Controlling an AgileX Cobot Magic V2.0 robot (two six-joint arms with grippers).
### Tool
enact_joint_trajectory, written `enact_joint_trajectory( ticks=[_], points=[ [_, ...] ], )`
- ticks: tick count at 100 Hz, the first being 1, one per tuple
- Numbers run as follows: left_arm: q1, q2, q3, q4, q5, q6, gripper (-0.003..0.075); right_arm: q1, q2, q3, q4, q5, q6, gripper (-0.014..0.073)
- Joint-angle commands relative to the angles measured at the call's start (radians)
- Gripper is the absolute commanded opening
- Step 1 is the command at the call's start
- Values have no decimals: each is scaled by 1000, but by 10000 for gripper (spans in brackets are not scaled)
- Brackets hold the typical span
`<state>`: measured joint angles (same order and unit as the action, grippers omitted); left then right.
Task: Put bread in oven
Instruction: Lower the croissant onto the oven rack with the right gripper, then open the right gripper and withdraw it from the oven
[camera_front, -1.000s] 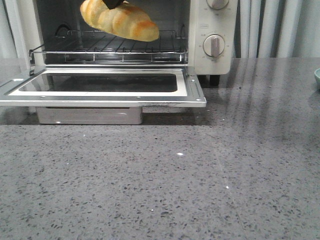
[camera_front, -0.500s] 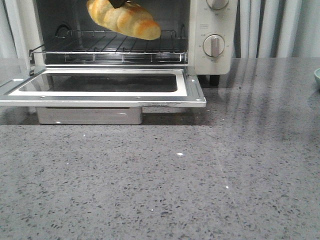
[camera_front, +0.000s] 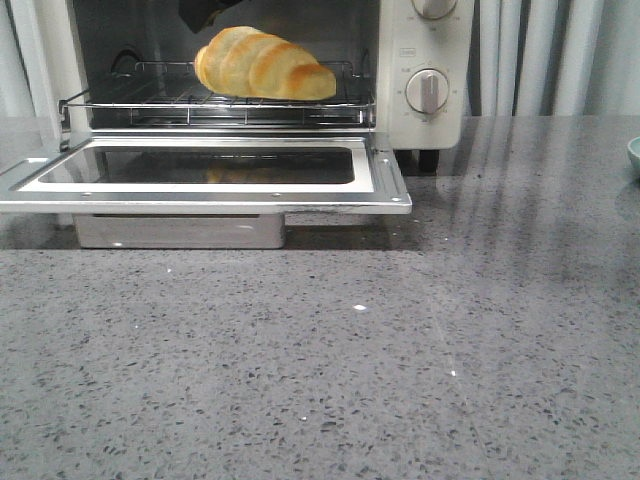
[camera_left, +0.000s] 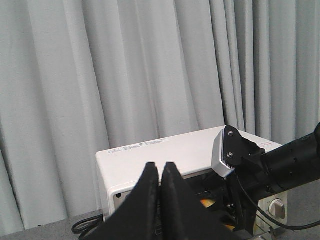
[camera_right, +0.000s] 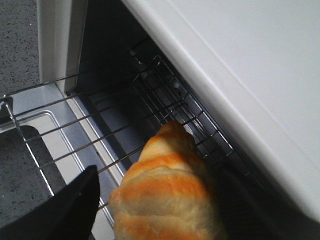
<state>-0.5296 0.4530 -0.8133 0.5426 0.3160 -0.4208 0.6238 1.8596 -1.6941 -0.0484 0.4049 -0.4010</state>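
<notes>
Bread (camera_front: 265, 68): I see it resting on oven (camera_front: 425, 60) rack, released.
Right gripper (camera_right: 150, 200): fingers spread beside bread.
Left gripper (camera_left: 159, 175): fingers together, idle in front of oven.

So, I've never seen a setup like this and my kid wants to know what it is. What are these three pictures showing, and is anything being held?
It is a two-armed robot putting bread into a toaster oven. The front picture looks forward over a grey speckled table: the cream-white oven stands with its door folded down flat, and the bread lies on the wire rack.

The other two pictures come from cameras on the robot's wrists. The right one looks down past the right gripper, whose black fingers stand apart on either side of the bread, so it appears released. The left one shows the left gripper, fingers pressed together and holding nothing, in front of the oven, with curtains beyond.
</notes>
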Motion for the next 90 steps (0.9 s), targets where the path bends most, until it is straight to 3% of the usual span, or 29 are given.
enact_joint_trajectory(
  ticks=[1, 38, 90],
  points=[
    [-8, 6, -32, 0, -63, -2, -22, -16, -48, -31, -1, -80, 12, 489],
    [-8, -15, -32, 5, -59, 0, -22, 66, -97, -31, 1, 9, 12, 487],
    [-8, -282, 59, 62, 25, 0, -22, 146, -262, -31, 30, 245, 56, 487]
  ],
)
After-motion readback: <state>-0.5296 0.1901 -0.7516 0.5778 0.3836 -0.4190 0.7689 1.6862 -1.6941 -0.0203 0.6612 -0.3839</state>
